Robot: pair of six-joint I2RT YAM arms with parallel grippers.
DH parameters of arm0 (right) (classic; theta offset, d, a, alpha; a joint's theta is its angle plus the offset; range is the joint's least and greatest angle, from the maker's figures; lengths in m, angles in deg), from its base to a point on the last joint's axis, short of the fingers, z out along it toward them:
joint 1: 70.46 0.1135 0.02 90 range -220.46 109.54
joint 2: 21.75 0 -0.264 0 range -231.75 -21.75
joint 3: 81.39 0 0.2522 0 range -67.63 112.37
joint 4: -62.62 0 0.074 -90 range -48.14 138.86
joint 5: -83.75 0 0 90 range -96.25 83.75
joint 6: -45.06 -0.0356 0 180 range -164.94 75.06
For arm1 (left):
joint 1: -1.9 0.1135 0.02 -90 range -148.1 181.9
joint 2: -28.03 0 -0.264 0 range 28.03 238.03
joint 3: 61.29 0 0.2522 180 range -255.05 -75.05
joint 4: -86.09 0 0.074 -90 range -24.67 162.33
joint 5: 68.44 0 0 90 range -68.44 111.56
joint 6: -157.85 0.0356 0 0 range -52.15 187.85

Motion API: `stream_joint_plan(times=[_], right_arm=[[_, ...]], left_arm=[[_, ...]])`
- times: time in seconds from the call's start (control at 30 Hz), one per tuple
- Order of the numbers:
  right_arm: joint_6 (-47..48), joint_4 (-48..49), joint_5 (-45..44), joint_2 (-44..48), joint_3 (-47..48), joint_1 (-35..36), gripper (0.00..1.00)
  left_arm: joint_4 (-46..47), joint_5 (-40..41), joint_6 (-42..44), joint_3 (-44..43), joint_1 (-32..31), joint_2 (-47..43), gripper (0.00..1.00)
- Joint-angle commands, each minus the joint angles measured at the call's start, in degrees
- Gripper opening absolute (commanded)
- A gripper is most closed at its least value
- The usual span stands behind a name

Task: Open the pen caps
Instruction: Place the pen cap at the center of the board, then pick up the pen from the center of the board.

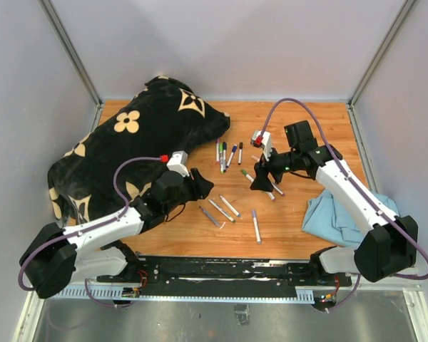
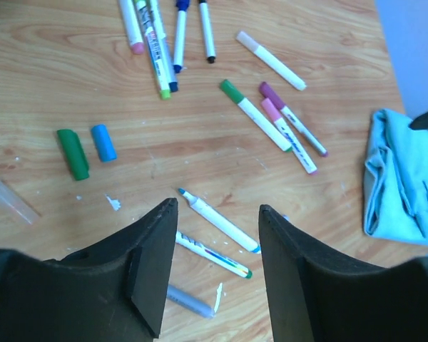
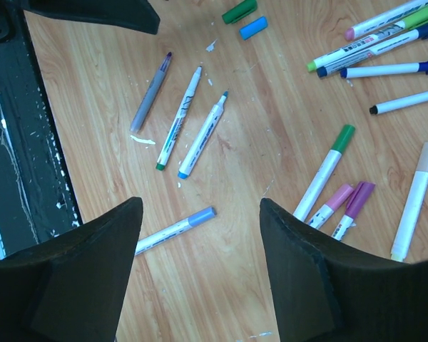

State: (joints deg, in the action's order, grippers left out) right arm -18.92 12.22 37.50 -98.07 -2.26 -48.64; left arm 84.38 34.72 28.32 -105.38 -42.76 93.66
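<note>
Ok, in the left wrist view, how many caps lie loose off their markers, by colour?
green cap: 1
blue cap: 1
clear cap: 1
Total: 3

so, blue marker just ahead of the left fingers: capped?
Uncapped: the marker shows a bare blue nib; a blue cap lies loose.

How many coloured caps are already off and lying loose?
2: a green cap and a blue cap, side by side on the table near the left gripper. A clear piece beside them may be a third; more may be hidden.
</note>
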Motion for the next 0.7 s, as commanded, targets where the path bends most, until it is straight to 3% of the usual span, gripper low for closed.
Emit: stream_joint_plan(times=[0.0, 0.2, 0.43, 0.67], right_arm=[[4.7, -4.3, 3.4, 2.9, -1.6, -1.3, 0.69], [8.8, -7.9, -1.9, 7.0, -6.5, -0.5, 0.72], [7.0, -5.5, -17.4, 1.8, -13.4, 9.2, 0.82], [4.7, -4.1, -24.1, -5.6, -13.1, 15.5, 0.82]], left_arm=[[7.8, -5.9, 3.7, 4.0, -0.3, -5.0, 0.58], [9.7, -8.5, 4.4, 9.2, -0.3, -10.7, 0.6], [17.3, -10.3, 5.0, 16.3, -0.3, -18.4, 0.88], [18.5, -7.5, 4.7, 21.2, -0.3, -25.6, 0.96]])
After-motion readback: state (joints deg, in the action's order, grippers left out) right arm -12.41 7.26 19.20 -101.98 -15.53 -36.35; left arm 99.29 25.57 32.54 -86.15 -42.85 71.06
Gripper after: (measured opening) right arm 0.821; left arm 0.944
